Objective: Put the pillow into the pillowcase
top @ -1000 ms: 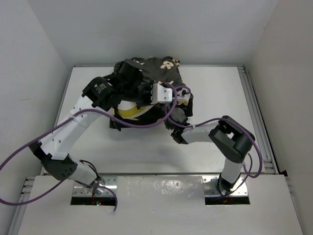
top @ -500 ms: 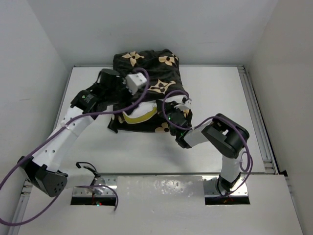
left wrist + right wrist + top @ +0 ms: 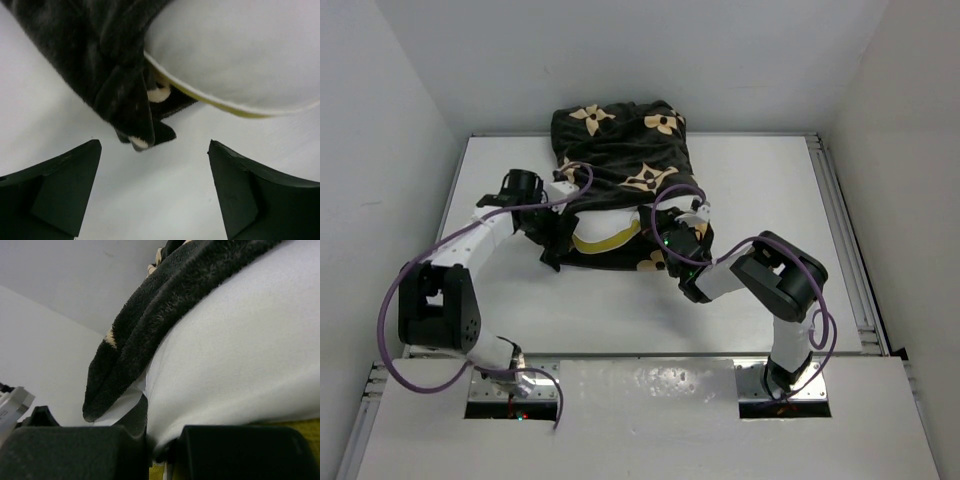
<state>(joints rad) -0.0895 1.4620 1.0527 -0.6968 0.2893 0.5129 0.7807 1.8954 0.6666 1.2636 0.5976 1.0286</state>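
Pinching the pillow [image 3: 240,355] edge, right claw [image 3: 162,452]; left claw [image 3: 152,167] gapes, pillowcase [image 3: 115,75] just ahead.

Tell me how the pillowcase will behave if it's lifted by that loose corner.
Probably floppy: the pillowcase folds and droops into a limp corner on the table. Likely light, since its plush fabric simply drapes over the pillow. The fuzzy pile should grip rather than slip.

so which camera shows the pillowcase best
top external: nearly the whole pillowcase shows, flower print and all. left wrist catches only a dark bunched corner, right wrist only a fuzzy edge draped over the white pillow
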